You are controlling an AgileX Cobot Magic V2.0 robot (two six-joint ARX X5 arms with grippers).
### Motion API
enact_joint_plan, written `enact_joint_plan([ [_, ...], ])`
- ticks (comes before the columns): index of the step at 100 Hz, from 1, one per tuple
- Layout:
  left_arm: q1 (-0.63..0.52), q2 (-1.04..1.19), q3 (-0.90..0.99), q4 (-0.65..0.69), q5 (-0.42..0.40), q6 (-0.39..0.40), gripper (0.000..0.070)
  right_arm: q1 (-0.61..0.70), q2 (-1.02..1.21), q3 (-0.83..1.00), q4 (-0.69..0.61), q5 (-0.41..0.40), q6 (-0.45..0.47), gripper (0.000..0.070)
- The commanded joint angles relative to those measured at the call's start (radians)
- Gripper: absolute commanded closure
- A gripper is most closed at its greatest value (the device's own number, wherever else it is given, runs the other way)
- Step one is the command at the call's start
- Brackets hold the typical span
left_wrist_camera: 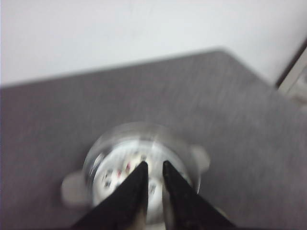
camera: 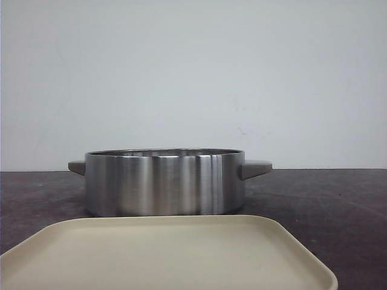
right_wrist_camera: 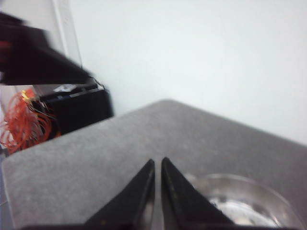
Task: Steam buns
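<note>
**Handling Notes: Buns in the Pot**

Plain white wall backs a dark, matte table (camera: 338,199). Near its middle stands a steel pot (camera: 164,181), behind an empty beige tray (camera: 163,257). The buns (left_wrist_camera: 117,170) appear, blurred, inside the pot. They are probably soft, light and easily dented: grip across the dome sides, gently. Left gripper (left_wrist_camera: 154,165) and right gripper (right_wrist_camera: 158,162) are nearly pressed together, holding nothing.
</note>
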State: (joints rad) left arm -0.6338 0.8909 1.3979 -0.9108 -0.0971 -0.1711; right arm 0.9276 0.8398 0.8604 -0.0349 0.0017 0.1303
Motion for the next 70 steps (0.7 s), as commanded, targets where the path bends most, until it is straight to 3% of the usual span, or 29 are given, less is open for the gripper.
enact_joint_plan([
  [1,-0.008,-0.071,-0.054,0.016,-0.023,-0.025,0.0700,0.006,0.016,0.010,0.003,0.002,0.027,0.0683],
  [27,-0.008,-0.319,-0.217,-0.064,-0.072,-0.215,0.0700,0.006,0.028,0.010,0.006,0.001,0.026,0.0683],
  [70,-0.008,-0.402,-0.217,-0.161,-0.071,-0.215,0.0700,0.006,0.028,0.010,0.006,0.000,0.026,0.0683],
])
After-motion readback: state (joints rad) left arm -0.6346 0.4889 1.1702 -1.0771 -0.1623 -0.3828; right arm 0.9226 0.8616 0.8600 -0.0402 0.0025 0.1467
